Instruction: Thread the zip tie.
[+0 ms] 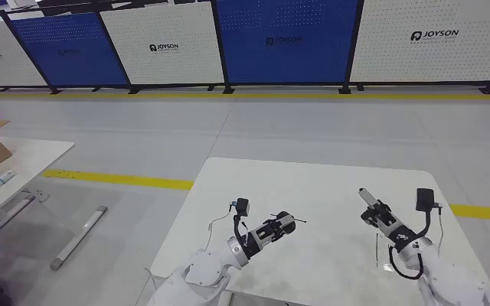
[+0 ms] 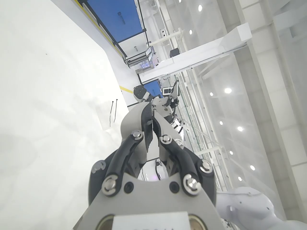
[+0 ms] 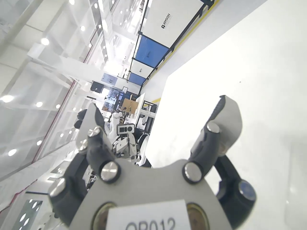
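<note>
In the top view my left gripper (image 1: 285, 223) is held above the white table (image 1: 306, 180), near its front left. A thin black zip tie (image 1: 300, 222) sticks out from its tips. The left wrist view has that gripper (image 2: 150, 118) with its ribbed pads pressed together. Two more black zip ties (image 2: 112, 112) lie side by side on the table close to my right arm, seen from above as a thin line (image 1: 377, 249). My right gripper (image 1: 370, 203) hovers over the table's right side. Its fingers are spread wide with nothing between them (image 3: 160, 111).
The table's front edge is close to both arms. A second white table (image 1: 31, 157) stands off to the far left. Blue and white panels (image 1: 287, 42) line the back, beyond a yellow floor stripe.
</note>
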Controlling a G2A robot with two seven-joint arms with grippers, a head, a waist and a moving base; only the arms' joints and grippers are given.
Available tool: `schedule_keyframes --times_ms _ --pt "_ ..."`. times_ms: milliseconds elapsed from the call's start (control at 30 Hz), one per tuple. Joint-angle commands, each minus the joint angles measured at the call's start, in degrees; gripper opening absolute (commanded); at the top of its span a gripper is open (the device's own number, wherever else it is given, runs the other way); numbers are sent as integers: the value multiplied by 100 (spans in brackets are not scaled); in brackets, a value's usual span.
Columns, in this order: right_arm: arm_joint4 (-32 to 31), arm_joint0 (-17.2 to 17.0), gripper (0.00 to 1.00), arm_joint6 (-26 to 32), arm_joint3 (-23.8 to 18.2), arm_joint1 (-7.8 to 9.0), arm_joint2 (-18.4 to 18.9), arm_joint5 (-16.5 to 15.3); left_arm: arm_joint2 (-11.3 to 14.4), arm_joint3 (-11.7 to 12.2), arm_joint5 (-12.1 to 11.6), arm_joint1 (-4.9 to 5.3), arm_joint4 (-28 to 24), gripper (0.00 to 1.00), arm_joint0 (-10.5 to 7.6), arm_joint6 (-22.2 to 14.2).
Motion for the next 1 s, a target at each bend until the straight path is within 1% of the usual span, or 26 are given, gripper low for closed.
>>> schedule_keyframes --times_ms 0,233,300,367,400,433,467,500,533,633,700,767,833,867,967 --pt "-4 -3 100 7 -2 1 -1 -4 0 0 0 0 0 0 0 0" --pt "-56 -1 100 64 -15 4 -13 -31 0 0 0 0 0 0 0 0" --pt "-245 62 100 363 -17 35 64 -112 0 0 0 0 0 0 0 0" --pt "-798 112 100 787 -71 104 222 -210 0 0 0 0 0 0 0 0" --pt "-1010 108 100 882 -64 133 335 -198 0 0 0 0 0 0 0 0" --pt "-1327 84 100 963 -99 170 477 -103 0 0 0 0 0 0 0 0" --pt "-1467 58 100 1085 -147 195 569 -114 0 0 0 0 0 0 0 0" --pt "-1452 18 100 1193 -165 213 678 -162 0 0 0 0 0 0 0 0" --pt "-1558 -28 100 1443 -186 249 812 -276 0 0 0 0 0 0 0 0" --pt "-1912 -52 100 2025 -178 323 992 -439 0 0 0 0 0 0 0 0" --pt "-2265 -30 100 2309 -123 354 929 -499 0 0 0 0 0 0 0 0" --pt "-2341 78 100 2515 4 362 837 -530 0 0 0 0 0 0 0 0" --pt "-2435 269 100 2758 216 368 693 -571 0 0 0 0 0 0 0 0" --pt "-2435 357 100 2811 304 366 644 -563 0 0 0 0 0 0 0 0" --pt "-2435 357 100 2811 304 366 644 -563 0 0 0 0 0 0 0 0"
